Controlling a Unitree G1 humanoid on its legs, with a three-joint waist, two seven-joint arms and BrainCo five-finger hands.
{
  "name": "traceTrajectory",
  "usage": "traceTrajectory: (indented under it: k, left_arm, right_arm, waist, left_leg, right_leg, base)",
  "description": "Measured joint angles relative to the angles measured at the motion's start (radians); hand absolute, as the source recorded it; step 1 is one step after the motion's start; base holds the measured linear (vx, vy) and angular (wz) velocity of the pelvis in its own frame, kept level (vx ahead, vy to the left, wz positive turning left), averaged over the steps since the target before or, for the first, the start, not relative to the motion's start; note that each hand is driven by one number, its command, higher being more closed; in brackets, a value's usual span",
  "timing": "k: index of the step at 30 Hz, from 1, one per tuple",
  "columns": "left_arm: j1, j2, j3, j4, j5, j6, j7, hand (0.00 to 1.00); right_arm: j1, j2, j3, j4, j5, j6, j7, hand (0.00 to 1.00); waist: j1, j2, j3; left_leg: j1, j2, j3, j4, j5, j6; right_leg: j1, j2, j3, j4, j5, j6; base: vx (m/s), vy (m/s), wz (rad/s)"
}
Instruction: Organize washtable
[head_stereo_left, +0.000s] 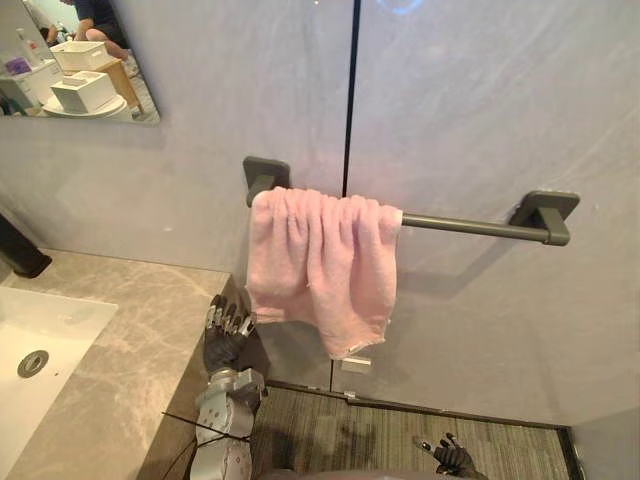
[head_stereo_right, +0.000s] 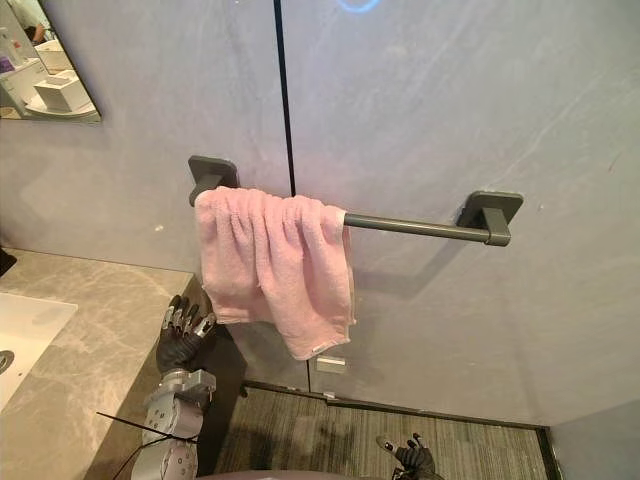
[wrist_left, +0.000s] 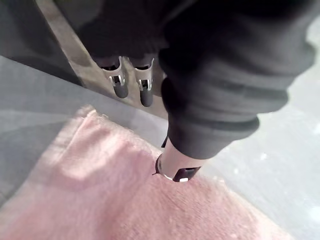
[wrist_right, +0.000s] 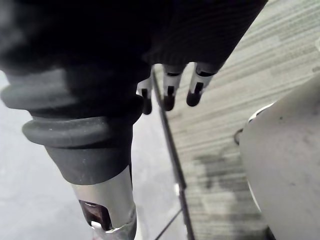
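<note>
Since the pink towel (head_stereo_left: 320, 260) is draped over the grey wall bar (head_stereo_left: 470, 227) and bunched toward its left bracket, it hangs clear of the stone countertop (head_stereo_left: 110, 380). That is presumably the purpose: the cloth is off the washtable and up where it can air. The folds are uneven, with one lower corner drooping further than the rest, so the hang looks serviceable rather than tidy, and the right stretch of the bar is bare. The left hand (head_stereo_left: 228, 330) sits just beneath the towel's lower left edge, by the end of the countertop, with fingers pointing up, relaxed and grasping nothing. Its wrist view shows the thumb (wrist_left: 175, 167) close against the pink pile, though I cannot tell whether it touches. I judge that this placement keeps the hand ready to tug the cloth straighter or simply to back off. The right hand (head_stereo_left: 452, 458) hangs low over the carpeted floor (head_stereo_left: 380, 430), fingers loose and empty, well apart from the towel — likely parked so it does not crowd the work. The white sink (head_stereo_left: 40, 340) lies further left in the countertop.
</note>
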Motion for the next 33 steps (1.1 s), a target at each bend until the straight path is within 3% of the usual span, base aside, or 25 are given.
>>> traceTrajectory:
  k: [11, 12, 23, 24, 33]
  left_arm:
    - [-0.059, 0.071, -0.041, -0.009, 0.03, -0.016, -0.022, 0.0]
    - [-0.068, 0.079, -0.043, 0.0, 0.04, -0.017, -0.027, 0.0]
    - [-0.114, 0.149, -0.076, 0.136, 0.07, -0.017, -0.04, 0.0]
    - [-0.117, 0.15, -0.076, 0.15, 0.07, -0.016, -0.04, 1.0]
    - [-0.159, 0.181, -0.126, 0.185, 0.079, 0.005, -0.085, 1.0]
  right_arm:
    - [-0.011, -0.014, 0.014, 0.023, -0.033, 0.002, 0.02, 0.0]
    - [-0.026, -0.017, 0.013, 0.041, -0.036, 0.003, 0.02, 0.0]
    - [-0.041, -0.033, 0.012, 0.053, -0.043, 0.006, 0.022, 0.0]
    - [-0.043, -0.034, 0.012, 0.053, -0.045, 0.007, 0.022, 0.0]
    - [-0.067, -0.034, 0.011, 0.048, -0.043, 0.008, 0.021, 0.0]
  waist:
    - [-0.015, 0.005, -0.025]
    - [-0.027, 0.004, -0.026]
    - [-0.036, 0.004, -0.025]
    - [-0.039, 0.004, -0.025]
    - [-0.061, 0.004, -0.024]
  left_leg:
    - [0.007, -0.005, 0.002, -0.033, 0.008, 0.006]
    - [0.007, -0.005, 0.002, -0.034, 0.008, 0.006]
    - [0.007, -0.01, 0.003, -0.041, 0.011, 0.011]
    - [0.006, -0.012, -0.001, -0.048, 0.013, 0.014]
    - [0.0, -0.019, -0.01, -0.06, 0.017, 0.018]
  right_leg:
    - [0.01, 0.005, 0.005, -0.044, 0.018, 0.0]
    - [0.012, 0.007, 0.008, -0.05, 0.023, -0.007]
    - [0.004, 0.008, 0.032, -0.061, 0.034, -0.011]
    - [-0.002, 0.008, 0.035, -0.061, 0.035, -0.01]
    - [-0.009, 0.01, 0.055, -0.093, 0.055, -0.008]
  base:
    - [0.0, 0.0, 0.0]
    - [0.0, 0.0, 0.0]
    - [-0.04, -0.007, -0.04]
    - [-0.04, -0.007, -0.05]
    - [-0.01, -0.006, -0.07]
